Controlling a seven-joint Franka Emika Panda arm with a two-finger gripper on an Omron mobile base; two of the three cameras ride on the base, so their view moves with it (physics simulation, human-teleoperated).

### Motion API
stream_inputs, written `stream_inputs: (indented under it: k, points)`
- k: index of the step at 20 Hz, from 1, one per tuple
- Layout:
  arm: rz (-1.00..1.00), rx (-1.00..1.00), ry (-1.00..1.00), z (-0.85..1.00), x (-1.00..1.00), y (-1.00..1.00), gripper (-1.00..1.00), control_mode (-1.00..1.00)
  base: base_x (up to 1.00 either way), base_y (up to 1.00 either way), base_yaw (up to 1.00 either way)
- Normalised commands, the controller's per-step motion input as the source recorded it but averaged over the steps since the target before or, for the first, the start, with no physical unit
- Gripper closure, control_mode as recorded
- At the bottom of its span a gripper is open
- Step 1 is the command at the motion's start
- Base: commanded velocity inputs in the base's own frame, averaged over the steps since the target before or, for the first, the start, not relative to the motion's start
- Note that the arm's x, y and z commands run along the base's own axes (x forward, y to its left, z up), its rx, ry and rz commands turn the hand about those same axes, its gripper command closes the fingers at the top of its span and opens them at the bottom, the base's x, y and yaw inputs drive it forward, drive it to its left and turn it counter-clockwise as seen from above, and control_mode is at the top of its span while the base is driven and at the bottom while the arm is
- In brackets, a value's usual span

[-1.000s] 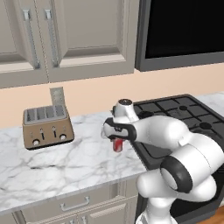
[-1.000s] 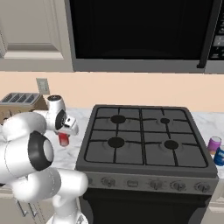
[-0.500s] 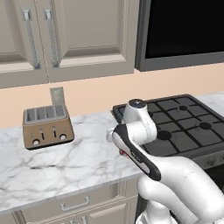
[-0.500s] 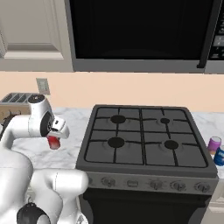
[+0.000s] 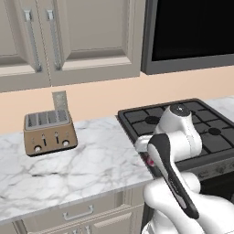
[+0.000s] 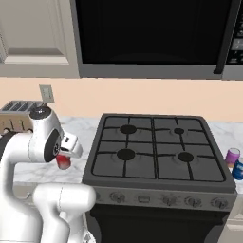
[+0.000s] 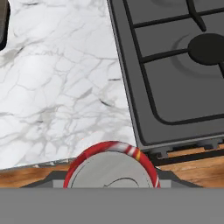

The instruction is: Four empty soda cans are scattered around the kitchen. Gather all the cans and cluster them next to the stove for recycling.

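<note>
Leftmost, a brown four-slot toaster (image 5: 48,134) sits on the white marble counter (image 5: 77,173), below beige wall cabinets (image 5: 68,39), with a wall outlet (image 5: 60,100) just behind it. To its right, the white robot arm bends over the counter's front edge, just beside the stove's left side. Its gripper (image 6: 63,159) points downward and is clenched around a red soda can (image 6: 62,162), which hangs just above the counter edge in the right base view. From the left base view only a sliver of the red can (image 5: 149,160) peeks out behind the arm. In the hand view, the can's silvery top and red rim (image 7: 111,168) sit at the bottom, with marble and the stove's front corner beyond.

Further right, the black stove (image 6: 156,152) has four burners under dark grates and a row of front knobs. A black microwave (image 6: 152,35) hangs above it.

Far right, on the counter past the stove, a purple-pink can (image 6: 232,156) stands just beside a blue can (image 6: 238,169).
</note>
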Motion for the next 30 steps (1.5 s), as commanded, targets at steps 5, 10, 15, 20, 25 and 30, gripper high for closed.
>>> stream_inputs:
  k: [5,10,15,20,25,30]
  points:
    - [0.00,0.00,0.00,0.51,-0.40,-0.30,1.00,-1.00,0.00,0.00,0.00]
    - [0.00,0.00,0.00,0.00,0.00,0.00,1.00,-1.00,0.00,0.00,0.00]
    - [0.00,0.00,0.00,0.00,0.00,0.00,1.00,-1.00,0.00,0.00,0.00]
    - [0.00,0.00,0.00,0.00,0.00,0.00,1.00,-1.00,0.00,0.00,0.00]
    - [0.00,0.00,0.00,0.00,0.00,0.00,1.00,1.00,-0.41,0.04,0.01]
    - [0.00,0.00,0.00,0.00,0.00,0.00,1.00,1.00,-0.95,-0.82,0.00]
